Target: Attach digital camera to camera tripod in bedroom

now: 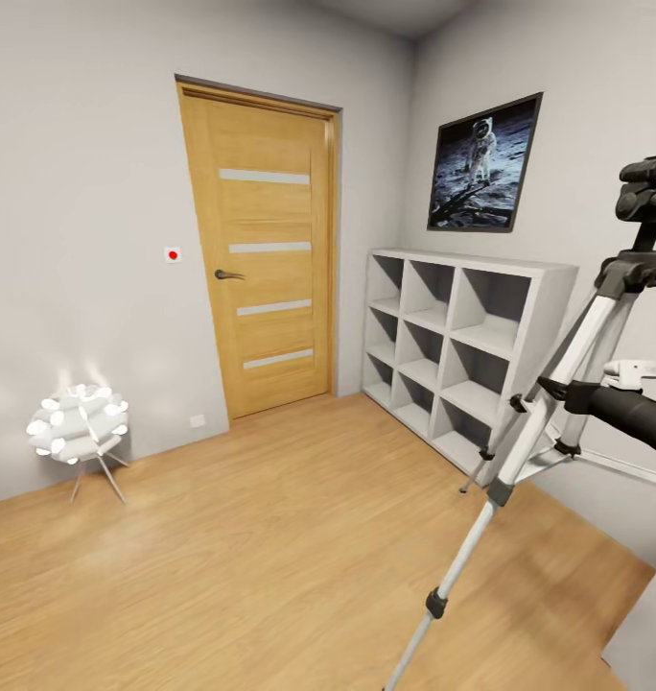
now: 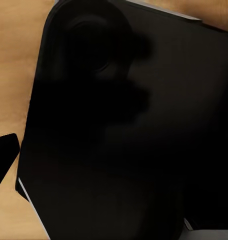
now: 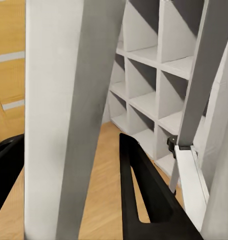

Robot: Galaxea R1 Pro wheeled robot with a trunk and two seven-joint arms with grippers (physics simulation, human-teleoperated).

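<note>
Standing at the right side of the head view, the camera tripod (image 1: 558, 403) is seen with its silver-grey legs spread over the light wood floor (image 1: 270, 557). Its black head is near the upper right edge, and a long black pan handle (image 1: 625, 411) sticks out toward the right. One leg runs down to the near bottom edge of the picture.

Behind the tripod, a white cube shelf (image 1: 462, 345) is placed against the right wall, and a framed picture of an astronaut (image 1: 483, 163) is hung above it. A wooden door (image 1: 266, 250) with pale stripes is set in the far wall. A white spiky ball lamp (image 1: 79, 427) on thin legs is lit at the left, close to the wall.

In the right wrist view, a tripod leg is seen very close, between the two black fingers (image 3: 144, 195) of the right gripper (image 3: 69, 185). The jaws are spread apart, one on each side of the leg, and it cannot be told whether they touch it.

In the left wrist view, a large dark body (image 2: 129, 125) is shown over the wood floor, and the state of the left jaws cannot be told. The digital camera cannot be made out with certainty.
</note>
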